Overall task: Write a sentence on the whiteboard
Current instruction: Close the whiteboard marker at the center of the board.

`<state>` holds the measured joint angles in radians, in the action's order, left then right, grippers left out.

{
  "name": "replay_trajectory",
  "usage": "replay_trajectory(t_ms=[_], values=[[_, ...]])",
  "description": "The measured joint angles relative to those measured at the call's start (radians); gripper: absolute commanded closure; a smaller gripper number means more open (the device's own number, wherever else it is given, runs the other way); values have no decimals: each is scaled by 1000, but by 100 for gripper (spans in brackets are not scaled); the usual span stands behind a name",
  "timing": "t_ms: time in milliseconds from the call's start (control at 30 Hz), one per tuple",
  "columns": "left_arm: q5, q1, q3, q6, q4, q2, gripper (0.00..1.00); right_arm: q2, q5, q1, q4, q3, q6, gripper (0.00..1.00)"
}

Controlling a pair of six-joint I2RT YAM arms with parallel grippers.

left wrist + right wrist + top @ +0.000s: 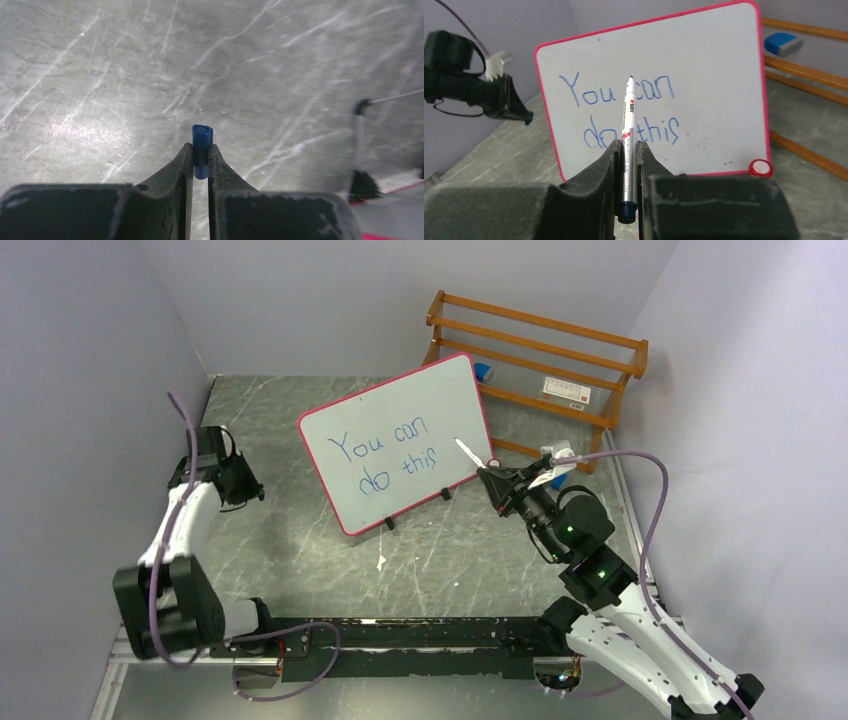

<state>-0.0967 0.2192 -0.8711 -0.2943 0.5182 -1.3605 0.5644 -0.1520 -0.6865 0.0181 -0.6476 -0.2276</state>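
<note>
The whiteboard (440, 390) stands tilted on small black feet mid-table, pink-framed. The sentence (385, 453) "You can do this" runs across it in blue, in two lines. My right gripper (493, 481) is shut on a white marker (627, 117), uncapped, its tip pointing at the whiteboard (719, 75) just right of "this". Whether the tip touches does not show. The sentence (659, 131) is partly covered by the marker. My left gripper (201, 151) hangs over the bare table left of the board, shut on the marker's blue cap (202, 145).
A wooden rack (600, 340) stands behind the board at the back right, holding a blue eraser (783, 44) and a white card (567, 392). A red round magnet (760, 168) sits on the board's lower right corner. Grey walls close in on both sides.
</note>
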Motion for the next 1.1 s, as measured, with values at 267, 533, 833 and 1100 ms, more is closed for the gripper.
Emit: replay_trajectory(t_ms=[267,533,833,1100], values=[[-99,0,11,-172,-32,417,95,67,162,-3,-162,52,-8,100],[-283,0,-8,-384,-150,594,95,135,232,-54,-386,122,-35,100],[-383,-113,19,-640,-438,627,95,235,122,-268,-693,189,-8,100],[-285,-385,143,-774,-706,632,95,344,32,-344,-922,209,17,100]])
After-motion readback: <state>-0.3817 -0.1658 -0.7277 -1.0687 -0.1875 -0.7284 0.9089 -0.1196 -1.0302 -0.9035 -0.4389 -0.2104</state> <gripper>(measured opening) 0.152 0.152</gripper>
